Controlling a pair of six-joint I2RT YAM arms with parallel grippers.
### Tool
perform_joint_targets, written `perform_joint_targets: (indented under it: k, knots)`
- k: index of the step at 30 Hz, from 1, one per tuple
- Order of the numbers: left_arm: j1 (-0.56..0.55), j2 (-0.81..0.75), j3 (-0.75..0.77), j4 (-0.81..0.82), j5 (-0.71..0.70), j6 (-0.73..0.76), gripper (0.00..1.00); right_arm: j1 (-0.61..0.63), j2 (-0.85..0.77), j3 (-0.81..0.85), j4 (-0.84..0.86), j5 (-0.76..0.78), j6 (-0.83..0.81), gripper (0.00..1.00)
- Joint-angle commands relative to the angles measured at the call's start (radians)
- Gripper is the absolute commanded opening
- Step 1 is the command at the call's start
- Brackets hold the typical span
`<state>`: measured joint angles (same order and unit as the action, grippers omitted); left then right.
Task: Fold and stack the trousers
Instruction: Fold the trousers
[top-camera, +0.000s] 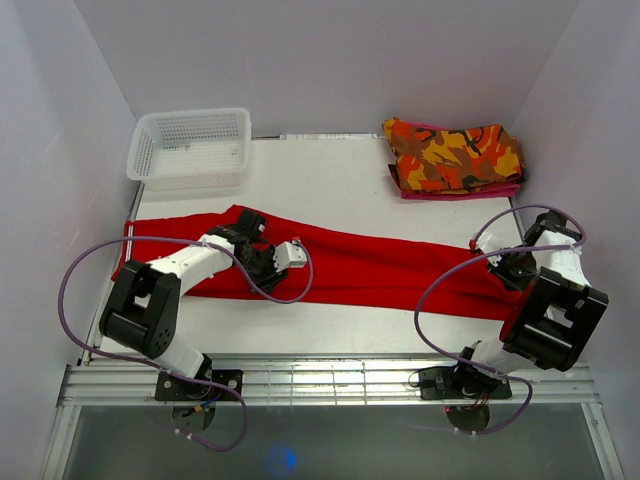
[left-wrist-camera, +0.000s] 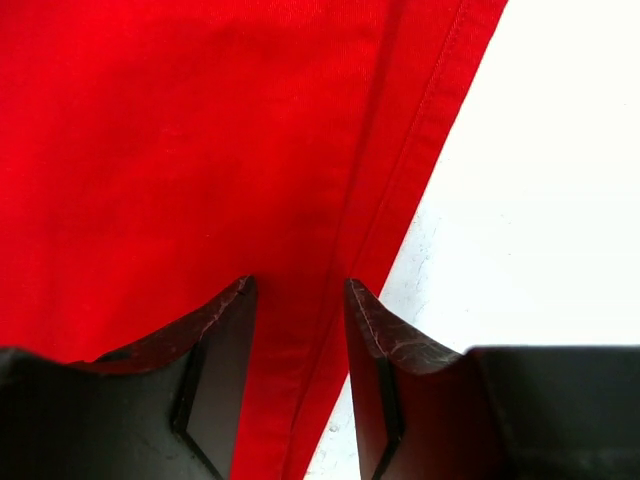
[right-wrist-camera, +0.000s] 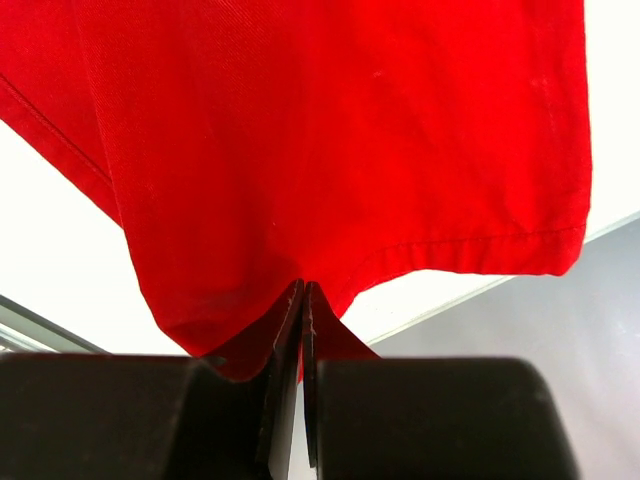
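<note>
The bright red trousers (top-camera: 380, 262) lie stretched flat across the white table (top-camera: 330, 185) from its left edge to its right edge. My left gripper (top-camera: 275, 262) is low over their left half. In the left wrist view its jaws (left-wrist-camera: 299, 282) stand apart, astride the trousers' (left-wrist-camera: 180, 150) seamed edge, with flat cloth between the fingers. My right gripper (top-camera: 512, 268) is at the right end of the trousers. The right wrist view shows it (right-wrist-camera: 303, 285) shut on a corner of the hem, and the cloth (right-wrist-camera: 330, 130) is drawn up into the closed jaws.
A white mesh basket (top-camera: 190, 148) stands at the back left corner. A folded orange-red-yellow camouflage garment (top-camera: 452, 155) lies at the back right. The table's right edge runs just beside my right gripper, and white walls close in on three sides.
</note>
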<state>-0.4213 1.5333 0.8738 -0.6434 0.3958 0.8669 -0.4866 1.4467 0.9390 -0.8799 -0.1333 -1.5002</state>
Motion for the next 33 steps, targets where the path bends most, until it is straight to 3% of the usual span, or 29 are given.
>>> perform_joint_targets:
  k: [1, 7, 13, 19, 33]
  knots:
    - [-0.007, 0.013, 0.011, -0.004, 0.002, -0.005, 0.51, 0.009, 0.011, 0.026, -0.017, -0.002, 0.003, 0.08]
    - [-0.008, 0.06, 0.007, 0.06, -0.07, -0.031, 0.44, 0.013, 0.006, 0.014, -0.01, 0.014, -0.012, 0.08]
    - [-0.008, 0.033, 0.019, 0.042, -0.057, -0.023, 0.13, 0.013, 0.009, 0.018, -0.008, 0.015, -0.011, 0.08]
    - [-0.007, -0.008, 0.037, -0.032, -0.009, 0.014, 0.0, 0.013, 0.003, 0.017, -0.004, 0.02, -0.009, 0.08]
    - [0.009, -0.17, 0.079, -0.28, 0.092, 0.122, 0.0, 0.013, -0.054, -0.002, -0.004, 0.05, -0.087, 0.08]
